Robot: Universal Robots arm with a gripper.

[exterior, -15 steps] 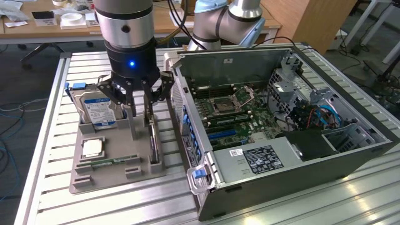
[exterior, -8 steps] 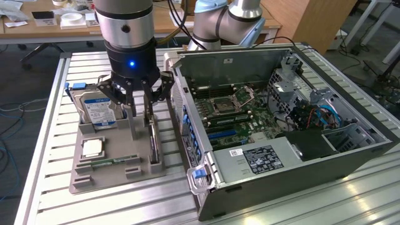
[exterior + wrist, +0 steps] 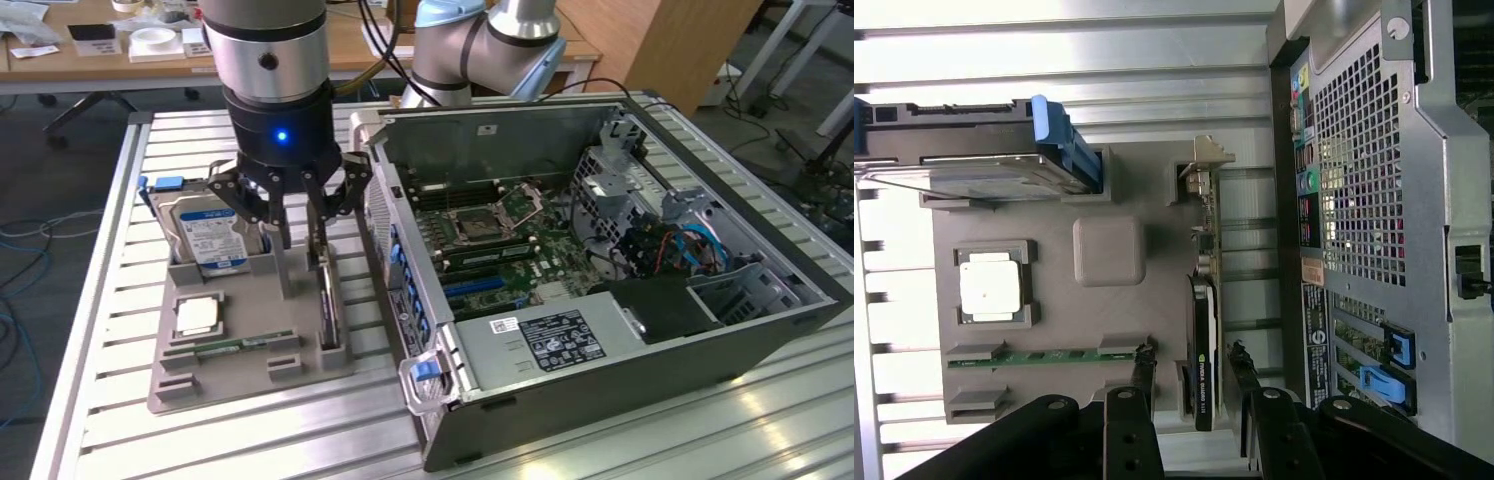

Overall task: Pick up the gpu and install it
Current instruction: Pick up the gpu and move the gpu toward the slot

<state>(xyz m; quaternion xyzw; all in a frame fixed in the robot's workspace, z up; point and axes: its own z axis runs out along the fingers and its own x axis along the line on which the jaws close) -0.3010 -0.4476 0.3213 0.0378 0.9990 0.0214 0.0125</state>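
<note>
The gpu [image 3: 328, 300], a thin dark card with a silver end bracket, stands on edge in a slot of the grey holder [image 3: 254, 375]. My gripper [image 3: 302, 232] hangs right over it, open. In the wrist view the gpu [image 3: 1204, 340] lies between my gripper [image 3: 1191, 362] fingers, with a small gap showing on each side of the card. The open computer case [image 3: 747, 300] lies on its side at the exterior view's right, its motherboard [image 3: 494, 240] exposed.
The grey holder [image 3: 1109, 300] also carries a hard drive [image 3: 207, 235] with a blue-white label, a processor chip [image 3: 200, 315] and a green memory stick [image 3: 240, 345]. The case's rear panel [image 3: 1354, 200] stands close beside the gpu. Everything rests on a slatted metal table [image 3: 267, 440].
</note>
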